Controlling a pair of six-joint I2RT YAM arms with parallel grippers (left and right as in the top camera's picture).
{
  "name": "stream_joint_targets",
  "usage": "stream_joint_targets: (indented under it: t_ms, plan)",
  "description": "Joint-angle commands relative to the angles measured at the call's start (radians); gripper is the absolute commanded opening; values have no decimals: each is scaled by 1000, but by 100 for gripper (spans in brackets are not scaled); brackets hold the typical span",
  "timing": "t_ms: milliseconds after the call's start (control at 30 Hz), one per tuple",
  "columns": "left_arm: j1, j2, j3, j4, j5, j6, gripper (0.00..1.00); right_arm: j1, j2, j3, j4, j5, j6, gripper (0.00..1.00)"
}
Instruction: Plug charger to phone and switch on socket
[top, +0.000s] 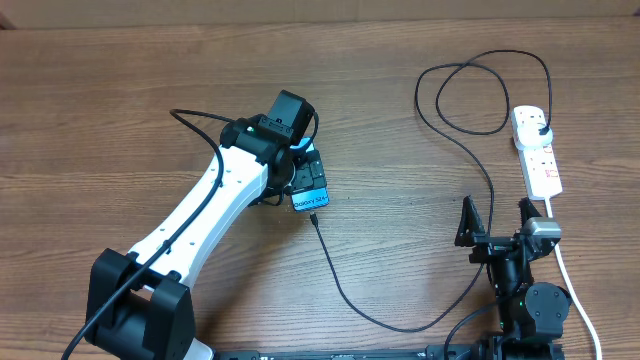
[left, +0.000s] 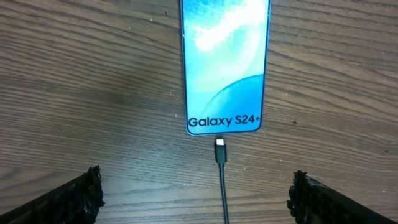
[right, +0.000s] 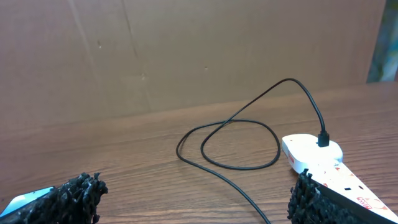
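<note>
Overhead, the left gripper (top: 300, 178) hangs over the phone (top: 311, 192) near the middle of the table (top: 120, 90), with bare wood open on every side. The right gripper (top: 498, 222) sits by the near edge, well apart from the left one and just short of the socket (top: 538, 152). Both pairs of fingers are spread wide, holding nothing. From the left wrist view, the phone lies flat, its screen lit blue-teal and reading "Galaxy S24+". The charger (left: 220, 152) stops just short of the middle of the phone's lower edge with its small tip. Its thin black cable loops across to a black plug at the socket's far end.
</note>
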Motion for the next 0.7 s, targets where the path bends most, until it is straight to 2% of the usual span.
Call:
stream_joint_targets:
  t_ms: [0,667]
  plan:
    - [-3,5,15,2,-32,-17,100,-3,-10,-10,3,1,2,100]
    - [-3,10,15,2,-32,-26,100,-3,-10,-10,3,2,2,100]
